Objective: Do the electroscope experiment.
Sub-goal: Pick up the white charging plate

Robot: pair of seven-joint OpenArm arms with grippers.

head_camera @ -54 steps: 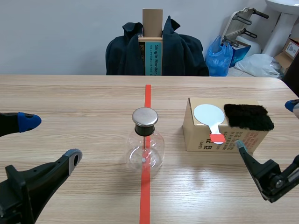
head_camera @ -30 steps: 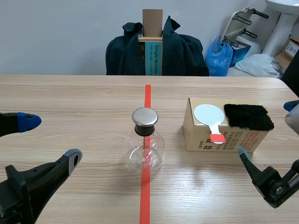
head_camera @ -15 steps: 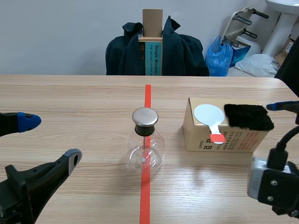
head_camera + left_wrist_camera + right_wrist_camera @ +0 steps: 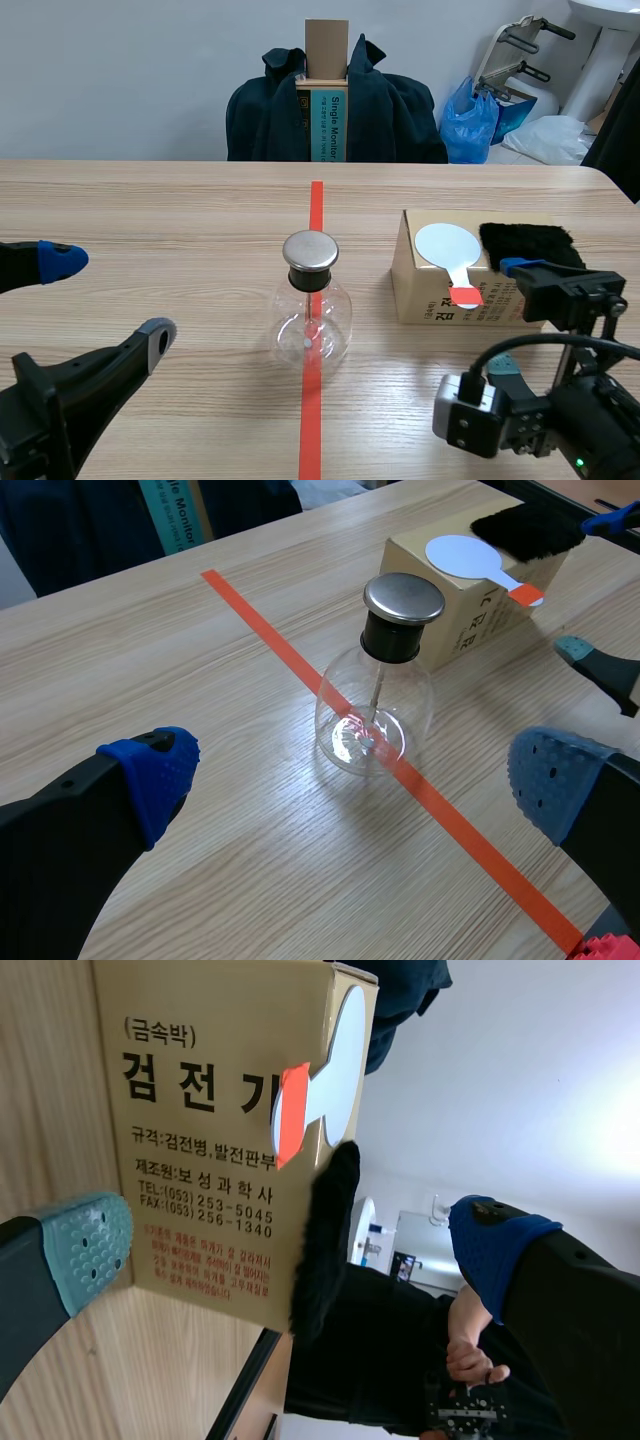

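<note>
While both grippers stand with fingers spread wide and nothing between them, the glass flask (image 4: pixel 372 710) sits just ahead of the left gripper (image 4: pixel 108 300) on the red tape line (image 4: pixel 311 400). A thin rod hangs inside it from the black stopper under the metal cap (image 4: pixel 404 598). The flask stands well apart from the cardboard box (image 4: pixel 430 300), with table (image 4: pixel 180 220) showing between them. The closed box faces the right gripper (image 4: pixel 290 1243), close ahead. On its top lie a white paddle (image 4: pixel 445 245), its red-taped handle overhanging the front edge, and black fur (image 4: pixel 530 240) beside it.
</note>
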